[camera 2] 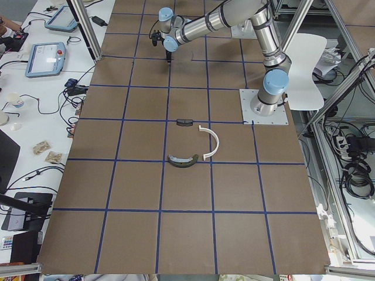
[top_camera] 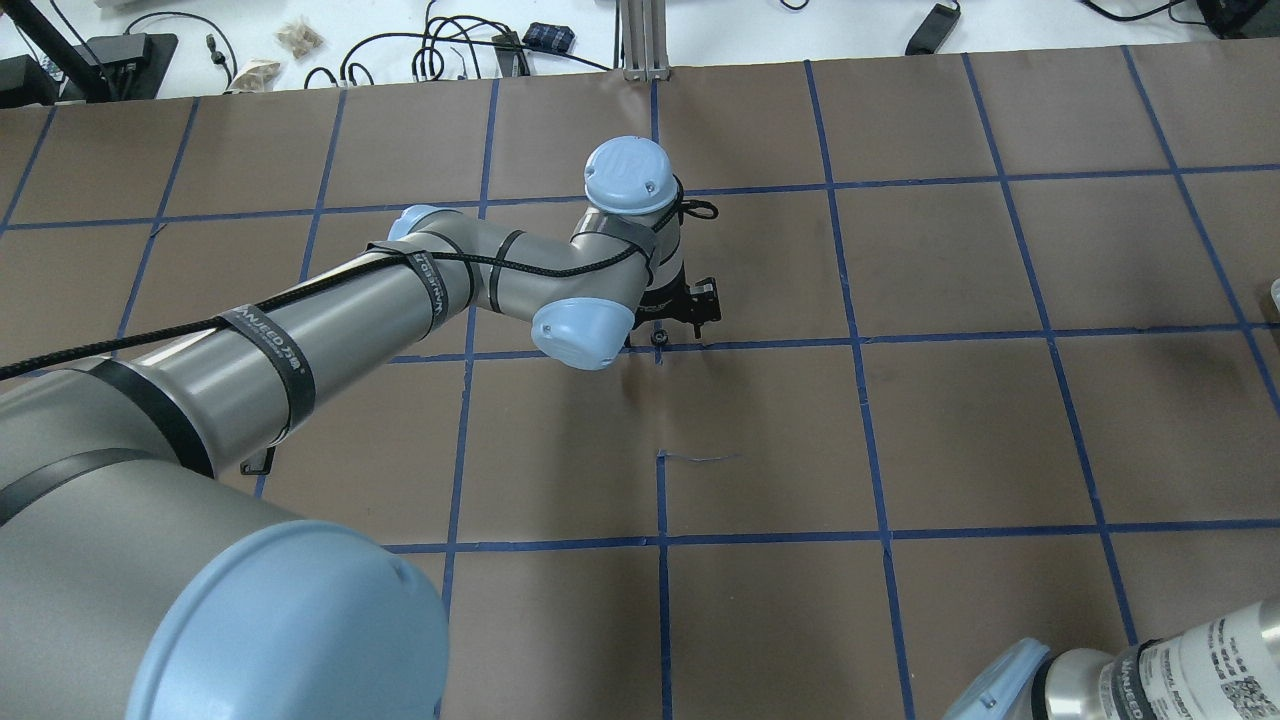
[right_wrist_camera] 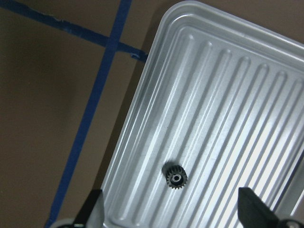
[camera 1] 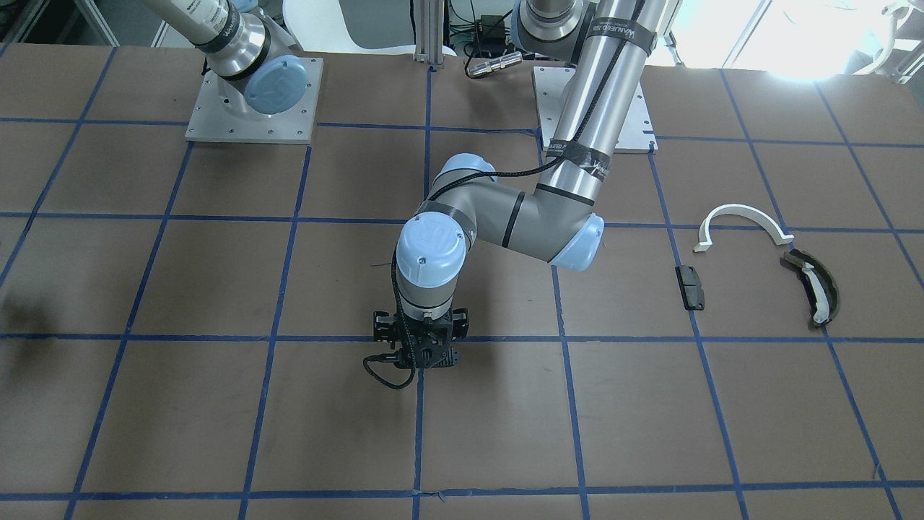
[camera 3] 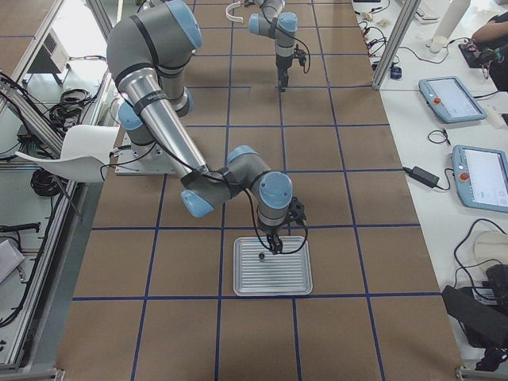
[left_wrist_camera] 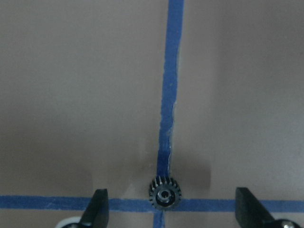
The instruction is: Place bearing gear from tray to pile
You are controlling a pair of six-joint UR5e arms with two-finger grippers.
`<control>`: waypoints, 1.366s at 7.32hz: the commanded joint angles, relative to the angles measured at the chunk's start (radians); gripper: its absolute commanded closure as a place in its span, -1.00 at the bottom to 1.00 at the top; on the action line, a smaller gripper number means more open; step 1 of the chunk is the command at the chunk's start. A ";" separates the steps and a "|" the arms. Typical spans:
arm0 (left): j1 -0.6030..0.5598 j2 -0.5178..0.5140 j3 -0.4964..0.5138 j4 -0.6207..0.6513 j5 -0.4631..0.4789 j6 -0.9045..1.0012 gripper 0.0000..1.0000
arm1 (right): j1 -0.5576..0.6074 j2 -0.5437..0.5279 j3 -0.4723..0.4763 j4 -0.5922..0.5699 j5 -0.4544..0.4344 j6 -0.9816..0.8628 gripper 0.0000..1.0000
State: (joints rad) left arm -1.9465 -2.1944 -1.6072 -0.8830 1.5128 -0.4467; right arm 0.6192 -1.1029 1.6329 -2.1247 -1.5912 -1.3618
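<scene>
Two gears (right_wrist_camera: 176,178) (left_wrist_camera: 165,192), one tray (right_wrist_camera: 228,95), one pile (camera 2: 183,160) of three parts.
The right gripper (right_wrist_camera: 173,206) gapes wide over the tray, one gear lying loose near its edge. Farther on, the left gripper (left_wrist_camera: 170,202) stands wide open astride a second gear on a tape crossing, fingers (left_wrist_camera: 97,204) clear of it. Beyond, well apart: one white arc (camera 1: 743,211), one olive curved piece (camera 1: 823,285), one black block (camera 1: 691,287).

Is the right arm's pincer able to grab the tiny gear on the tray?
Probably yes. The right pincer hangs open just over the tray. The gear lies bare roughly under its open jaws, and nothing seems to block the way down.
</scene>
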 commanded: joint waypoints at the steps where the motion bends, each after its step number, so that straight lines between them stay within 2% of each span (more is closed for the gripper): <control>1: 0.000 -0.001 0.007 0.002 0.022 0.005 0.09 | -0.042 0.084 0.002 -0.070 0.020 -0.186 -1.00; 2: 0.000 -0.002 0.007 0.004 0.026 0.005 0.33 | -0.045 0.106 0.007 -0.096 0.049 -0.188 -1.00; 3: 0.000 -0.002 0.007 0.004 0.024 0.006 0.60 | -0.046 0.107 0.031 -0.112 0.048 -0.206 -0.89; 4: 0.000 -0.002 0.004 0.002 0.015 -0.004 1.00 | -0.047 0.107 0.053 -0.168 0.045 -0.247 -0.63; 5: 0.000 -0.001 0.003 0.002 0.017 0.002 1.00 | -0.047 0.106 0.065 -0.179 0.043 -0.234 -0.08; 6: 0.009 0.024 0.022 -0.007 0.014 0.011 1.00 | -0.047 0.106 0.065 -0.179 0.046 -0.244 0.29; 7: 0.045 0.045 0.042 -0.051 0.015 0.041 1.00 | -0.047 0.100 0.067 -0.173 0.036 -0.243 0.44; 9: 0.179 0.120 0.075 -0.269 0.020 0.249 1.00 | -0.049 0.094 0.065 -0.173 0.027 -0.255 0.48; 10: 0.251 0.169 0.076 -0.340 0.029 0.290 1.00 | -0.049 0.092 0.065 -0.167 0.027 -0.263 0.52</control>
State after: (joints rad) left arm -1.7829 -2.0825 -1.5399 -1.1185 1.5325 -0.2386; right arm 0.5711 -1.0087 1.6982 -2.2967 -1.5628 -1.6156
